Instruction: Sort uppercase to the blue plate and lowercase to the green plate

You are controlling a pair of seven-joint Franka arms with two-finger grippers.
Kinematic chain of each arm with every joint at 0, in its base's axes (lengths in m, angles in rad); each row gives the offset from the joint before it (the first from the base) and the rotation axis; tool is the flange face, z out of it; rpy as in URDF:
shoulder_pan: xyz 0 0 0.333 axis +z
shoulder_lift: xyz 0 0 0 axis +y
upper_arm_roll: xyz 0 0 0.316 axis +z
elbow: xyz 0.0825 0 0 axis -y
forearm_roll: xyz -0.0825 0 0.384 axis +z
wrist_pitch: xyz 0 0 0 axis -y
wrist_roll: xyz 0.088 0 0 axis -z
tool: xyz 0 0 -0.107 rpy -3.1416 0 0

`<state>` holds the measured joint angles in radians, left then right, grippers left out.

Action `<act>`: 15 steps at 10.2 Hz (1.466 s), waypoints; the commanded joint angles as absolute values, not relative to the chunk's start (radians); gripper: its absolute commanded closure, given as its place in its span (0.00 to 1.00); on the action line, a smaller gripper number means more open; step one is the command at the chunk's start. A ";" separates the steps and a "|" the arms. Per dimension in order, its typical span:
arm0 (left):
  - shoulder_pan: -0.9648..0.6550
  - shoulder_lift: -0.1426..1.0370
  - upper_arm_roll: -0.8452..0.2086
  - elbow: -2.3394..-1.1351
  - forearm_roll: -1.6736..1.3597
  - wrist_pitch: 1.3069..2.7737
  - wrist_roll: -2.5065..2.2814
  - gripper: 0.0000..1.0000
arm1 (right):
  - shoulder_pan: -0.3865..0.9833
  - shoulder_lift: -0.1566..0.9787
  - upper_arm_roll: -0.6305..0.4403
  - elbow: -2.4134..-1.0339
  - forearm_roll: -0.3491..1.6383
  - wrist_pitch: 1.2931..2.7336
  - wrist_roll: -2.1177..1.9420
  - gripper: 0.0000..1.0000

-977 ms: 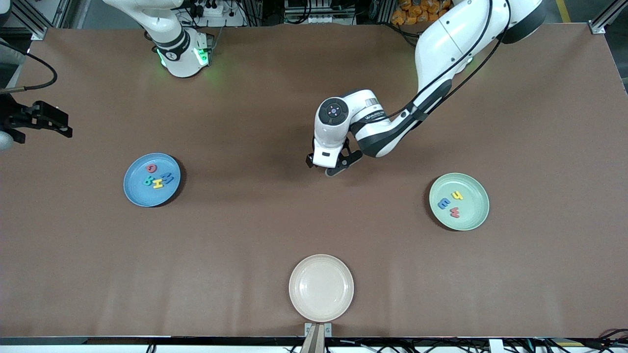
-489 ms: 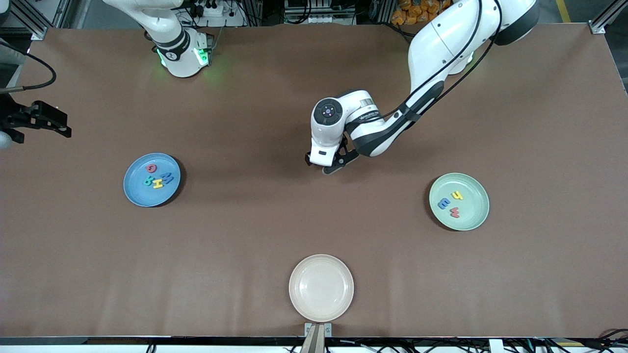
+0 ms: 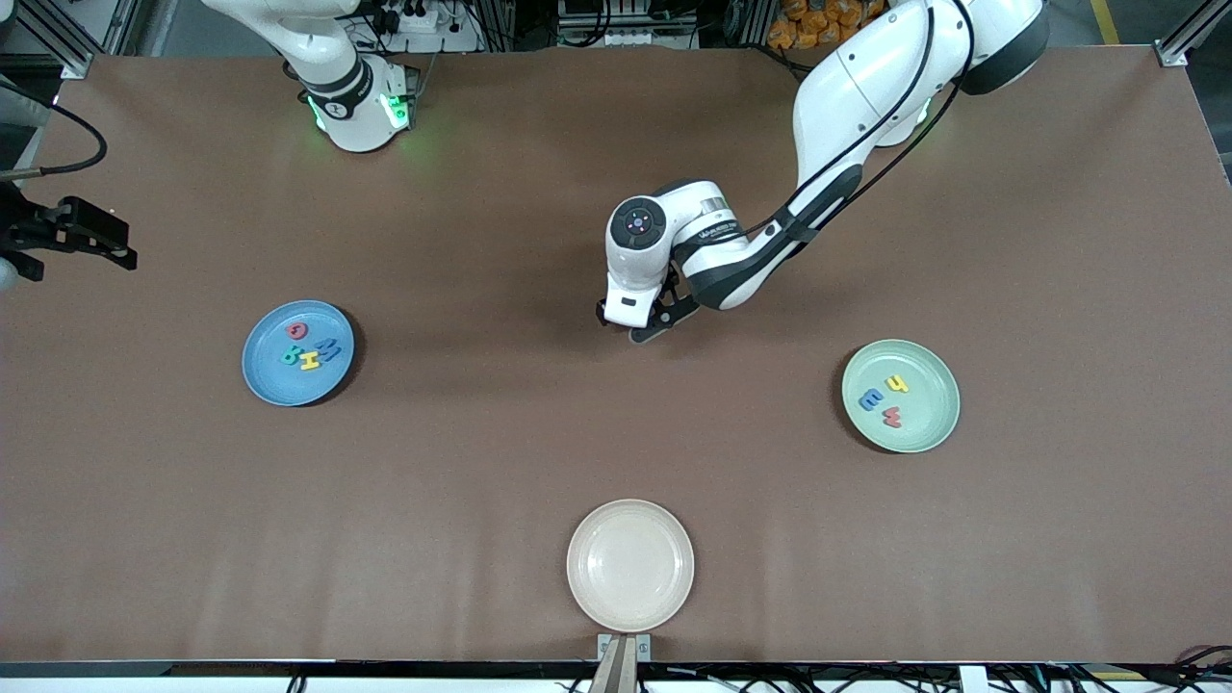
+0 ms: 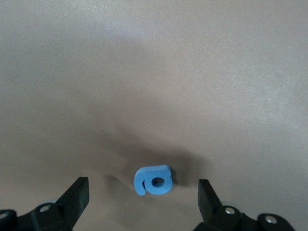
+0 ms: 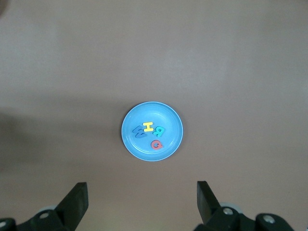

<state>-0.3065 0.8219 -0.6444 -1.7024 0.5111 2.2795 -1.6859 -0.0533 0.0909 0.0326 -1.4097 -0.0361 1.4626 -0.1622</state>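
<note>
Flat on the brown table lies a blue lowercase a (image 4: pixel 154 180), between the fingers of my open left gripper (image 4: pixel 143 187), which hangs over the table's middle (image 3: pixel 630 325); the front view hides the letter. The blue plate (image 3: pixel 269 377) holds the uppercase letters: red G (image 3: pixel 297 329), blue M (image 3: pixel 327 348), green R (image 3: pixel 290 357), yellow H (image 3: pixel 309 361). In the green plate (image 3: pixel 926 425) are a yellow h (image 3: pixel 897 384), a blue e (image 3: pixel 872 399) and a red w (image 3: pixel 892 419). My right gripper (image 3: pixel 114 241) waits open, high over the right arm's end; its wrist view shows the blue plate (image 5: pixel 171 144) well below.
A cream plate (image 3: pixel 630 565) with nothing in it sits near the table's front edge, nearer to the front camera than the left gripper. Bare brown table lies between the three plates.
My left gripper has drifted a little toward the right arm's end of the table. The letters on both plates have not moved.
</note>
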 commanded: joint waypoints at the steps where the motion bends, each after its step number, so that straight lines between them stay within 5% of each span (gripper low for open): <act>1: -0.316 0.833 -0.637 -1.684 0.541 2.302 -1.675 0.00 | -0.060 0.094 0.035 -1.391 -0.028 1.448 -0.164 0.00; 12: -0.318 0.861 -0.634 -1.686 0.545 2.319 -1.677 0.00 | -0.060 0.094 0.035 -1.391 -0.026 1.448 -0.164 0.00; 13: -0.318 0.861 -0.634 -1.686 0.543 2.319 -1.684 0.14 | -0.060 0.094 0.035 -1.391 -0.026 1.448 -0.164 0.00; 15: -0.316 0.859 -0.632 -1.684 0.529 2.319 -1.690 0.98 | -0.060 0.094 0.035 -1.391 -0.028 1.448 -0.164 0.00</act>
<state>-0.3095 0.8518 -0.6382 -1.6967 0.5192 2.3215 -1.6853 -0.0533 0.0908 0.0326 -1.4096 -0.0361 1.4626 -0.1622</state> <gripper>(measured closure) 0.286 0.000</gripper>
